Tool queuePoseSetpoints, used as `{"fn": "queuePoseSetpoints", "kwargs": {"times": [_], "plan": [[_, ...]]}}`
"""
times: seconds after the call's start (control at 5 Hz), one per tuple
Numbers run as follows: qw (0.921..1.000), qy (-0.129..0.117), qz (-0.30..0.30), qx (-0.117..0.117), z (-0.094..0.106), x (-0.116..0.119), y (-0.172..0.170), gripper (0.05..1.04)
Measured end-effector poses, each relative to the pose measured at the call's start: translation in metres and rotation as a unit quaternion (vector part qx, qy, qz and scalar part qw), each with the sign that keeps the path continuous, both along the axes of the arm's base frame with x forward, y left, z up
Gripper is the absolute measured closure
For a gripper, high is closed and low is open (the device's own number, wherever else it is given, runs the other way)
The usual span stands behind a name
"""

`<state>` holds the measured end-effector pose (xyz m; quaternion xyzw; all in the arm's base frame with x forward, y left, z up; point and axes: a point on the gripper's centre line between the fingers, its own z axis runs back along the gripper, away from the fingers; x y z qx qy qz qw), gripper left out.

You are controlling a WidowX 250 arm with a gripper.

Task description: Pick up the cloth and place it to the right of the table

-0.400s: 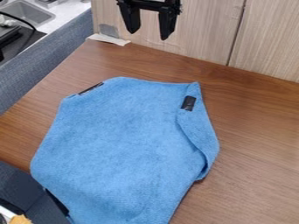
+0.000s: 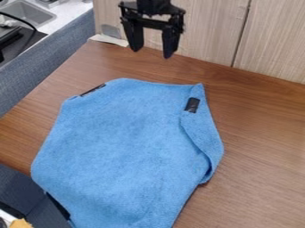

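Near the top of the frame, midway across, the black gripper (image 2: 152, 54) hangs with its fingers (image 2: 170, 42) pointing down and spread well apart, nothing held between them. Below it, from the centre of the frame down to its bottom edge, the blue cloth (image 2: 119, 142) lies on the brown table (image 2: 262, 133), apart from the fingertips. Its right side is folded over in a long flap, with a black patch (image 2: 191, 105) near the upper right corner; its lower left part reaches past the table's edge. Light wood-grain panels (image 2: 274, 40) stand behind the table at upper right, and a metal sink (image 2: 30, 13) shows at upper left.
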<state>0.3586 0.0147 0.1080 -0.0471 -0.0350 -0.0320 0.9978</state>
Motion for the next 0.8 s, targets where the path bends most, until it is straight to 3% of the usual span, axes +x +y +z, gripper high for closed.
{"fn": "queuePoseSetpoints", "kwargs": {"times": [0.2,0.4,0.6,0.8], "plan": [[0.9994,0.007,-0.033,-0.007,-0.014,-0.008,-0.017,0.083],[0.9969,0.002,-0.077,-0.013,-0.014,-0.023,-0.036,0.083],[0.9939,0.017,-0.108,-0.011,-0.028,-0.054,-0.044,0.083],[0.9950,0.030,-0.094,-0.007,-0.047,-0.069,-0.035,0.083]]}}
